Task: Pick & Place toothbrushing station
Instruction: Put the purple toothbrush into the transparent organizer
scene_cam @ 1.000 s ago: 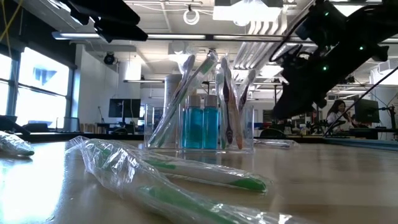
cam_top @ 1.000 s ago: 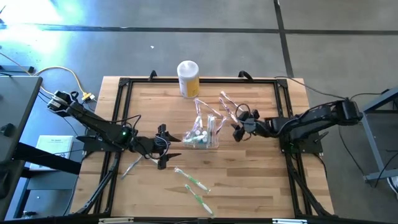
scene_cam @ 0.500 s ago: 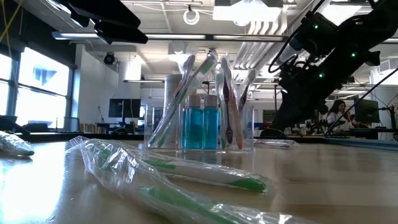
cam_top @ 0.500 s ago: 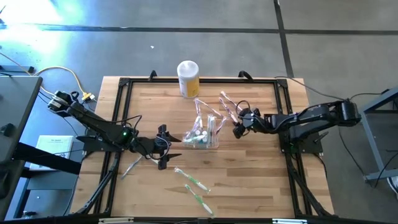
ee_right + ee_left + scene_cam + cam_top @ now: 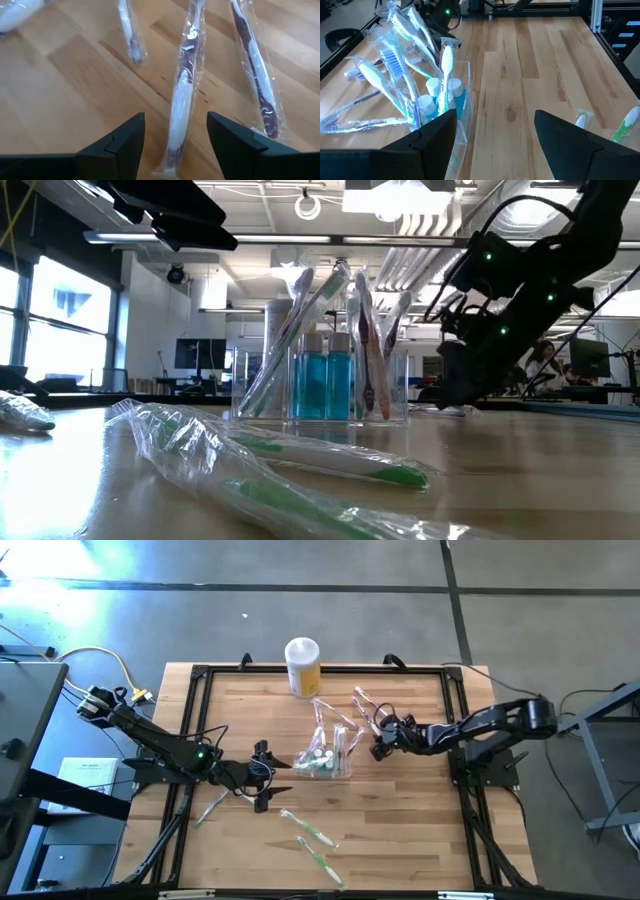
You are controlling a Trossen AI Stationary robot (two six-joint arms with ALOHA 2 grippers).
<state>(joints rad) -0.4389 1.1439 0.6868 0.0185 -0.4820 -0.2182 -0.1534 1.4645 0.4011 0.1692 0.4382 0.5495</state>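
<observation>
Toothbrushing station (image 5: 327, 762): stood mid-surface, already stocked with wrapped brushes, between both arms.
Right hand (image 5: 174, 131): fingers apart, lowered astride a wrapped toothbrush (image 5: 181, 102), judged lined up for pickup.
Left hand (image 5: 495, 135): fingers spread wide, nothing held, parked just beside the station.

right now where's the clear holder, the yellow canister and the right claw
clear holder (image 5: 330, 762), high view, on its clear body
yellow canister (image 5: 304, 676), high view, on its yellow side
right claw (image 5: 378, 750), high view, midway between its fingertips
</observation>
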